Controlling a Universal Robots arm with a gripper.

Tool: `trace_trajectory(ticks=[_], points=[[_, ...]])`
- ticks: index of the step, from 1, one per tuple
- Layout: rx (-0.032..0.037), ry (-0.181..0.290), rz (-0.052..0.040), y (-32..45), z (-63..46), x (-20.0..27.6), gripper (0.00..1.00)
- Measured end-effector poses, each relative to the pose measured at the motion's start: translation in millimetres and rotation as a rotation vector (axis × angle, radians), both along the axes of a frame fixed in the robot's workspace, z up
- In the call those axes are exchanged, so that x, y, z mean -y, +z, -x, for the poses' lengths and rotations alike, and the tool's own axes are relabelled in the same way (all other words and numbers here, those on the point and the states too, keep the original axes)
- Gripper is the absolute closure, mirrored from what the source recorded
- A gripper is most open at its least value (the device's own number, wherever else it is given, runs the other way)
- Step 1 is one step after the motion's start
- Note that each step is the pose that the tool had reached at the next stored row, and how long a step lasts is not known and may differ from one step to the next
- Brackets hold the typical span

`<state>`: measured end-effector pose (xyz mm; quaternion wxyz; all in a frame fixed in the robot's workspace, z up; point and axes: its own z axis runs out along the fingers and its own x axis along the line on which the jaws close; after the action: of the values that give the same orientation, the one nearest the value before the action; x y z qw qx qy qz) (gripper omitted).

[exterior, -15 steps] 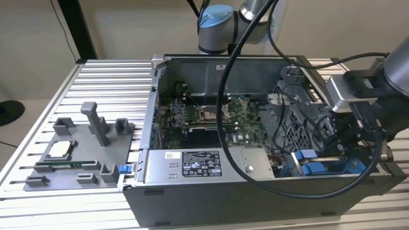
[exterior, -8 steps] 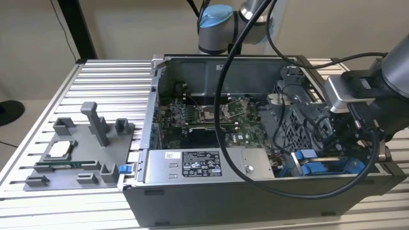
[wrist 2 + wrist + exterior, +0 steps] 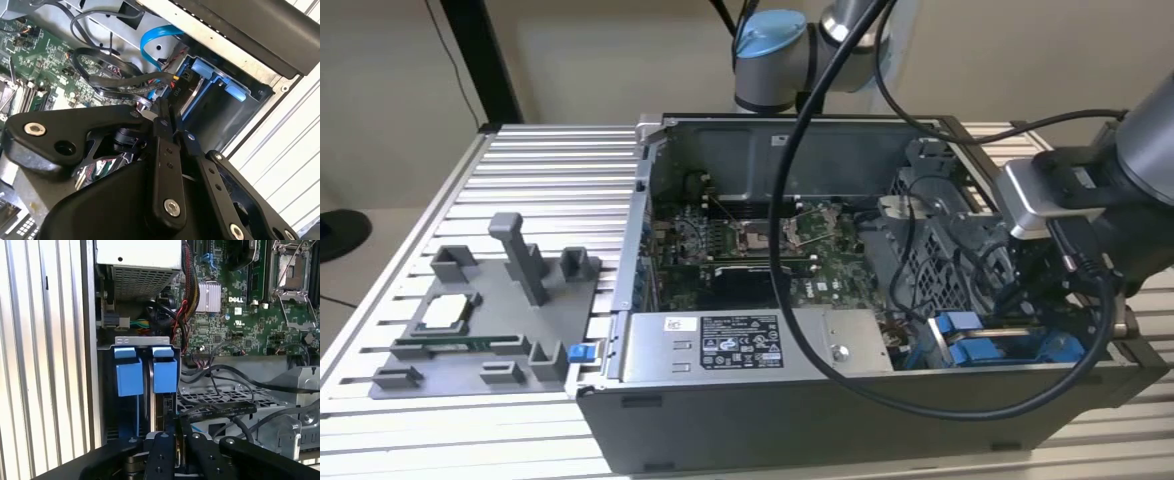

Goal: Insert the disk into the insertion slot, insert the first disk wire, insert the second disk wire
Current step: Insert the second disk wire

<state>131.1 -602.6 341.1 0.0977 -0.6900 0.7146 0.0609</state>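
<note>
Disk (image 3: pixel 159 390) already seated on edge in the slot (image 3: pixel 107 405) at the case's front corner, blue tabs up; pincer (image 3: pixel 176 432) clenched just above it, apparently pinching a black wire (image 3: pixel 220 410), wire steps seemingly unfinished.

An open computer case (image 3: pixel 854 300) sits on a slatted metal desk (image 3: pixel 547 180), its motherboard (image 3: pixel 747 250) exposed, as the robot arm (image 3: pixel 1121 180) reaches over blue drive carriers (image 3: pixel 1001 345) at the exterior view's right.
</note>
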Motion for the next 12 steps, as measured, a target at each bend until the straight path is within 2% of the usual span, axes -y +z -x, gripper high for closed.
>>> trace_trajectory(ticks=[3, 7, 12], points=[[0.0009, 0.004, -0.0014, 0.0, 0.1, 2.6, 1.00], [0.0028, 0.006, -0.0019, 0.0, 0.0, 3.1, 1.00], [0.0119, 0.006, -0.0025, 0.0, 0.0, 3.1, 1.00]])
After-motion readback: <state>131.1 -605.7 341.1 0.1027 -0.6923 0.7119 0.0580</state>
